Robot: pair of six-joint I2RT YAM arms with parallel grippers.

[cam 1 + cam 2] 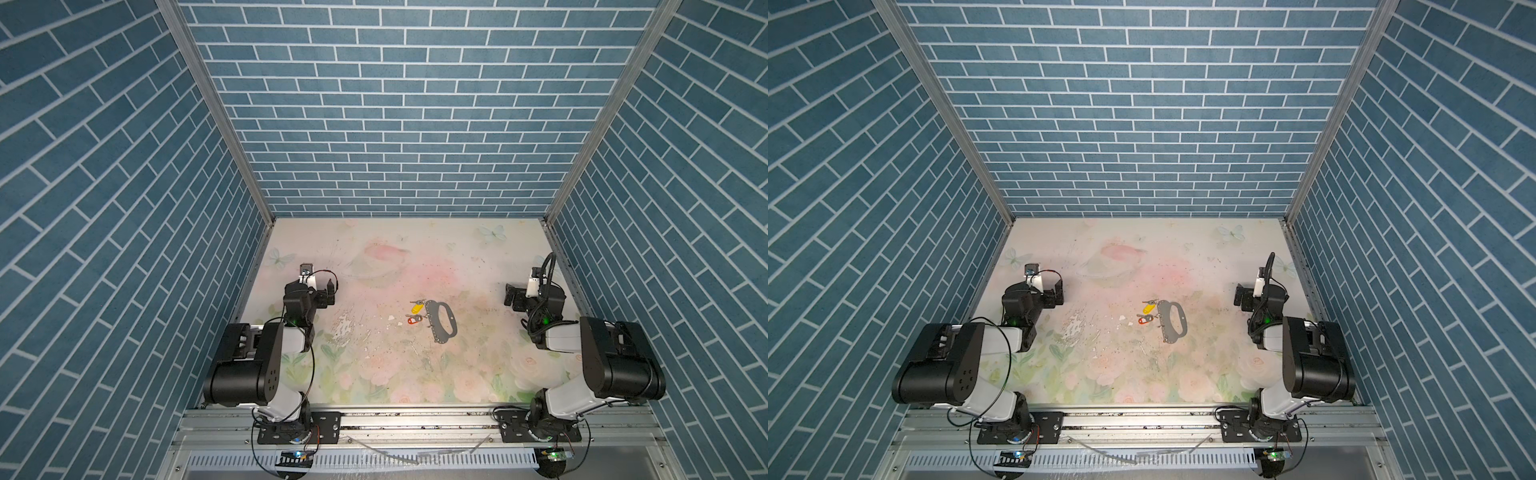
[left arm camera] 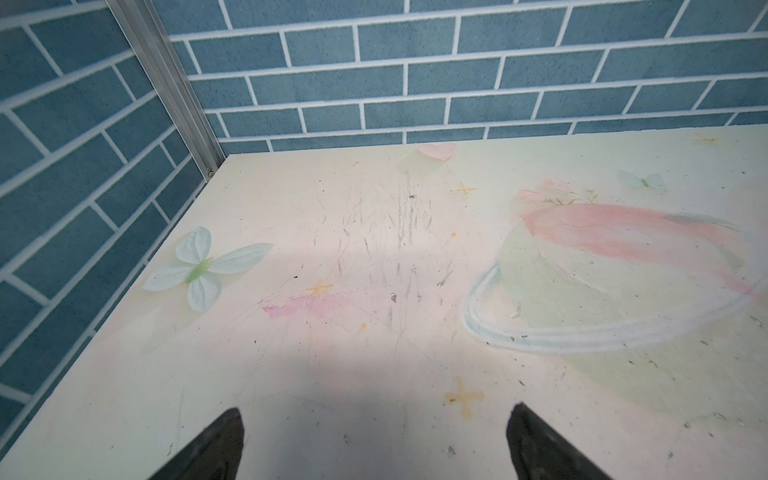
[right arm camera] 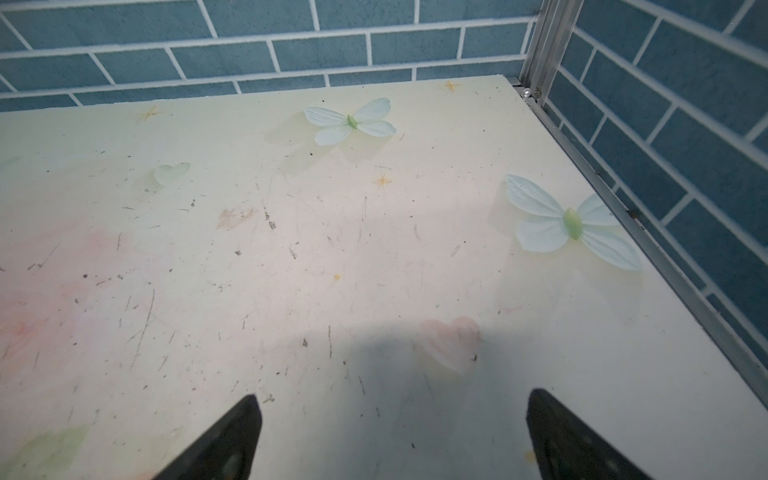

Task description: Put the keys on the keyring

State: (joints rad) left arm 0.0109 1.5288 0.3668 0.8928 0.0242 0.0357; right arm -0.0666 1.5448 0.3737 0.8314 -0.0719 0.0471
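Keys lie beside keyring, between left tool and right tool.

Blue brick-patterned walls with aluminium corner posts enclose a scuffed, pastel floral worktop on three sides.

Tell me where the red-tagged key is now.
In both top views the red-tagged key lies near the middle of the table, just nearer the robot than the yellow-tagged key, left of the ringed edge of the black keyring.
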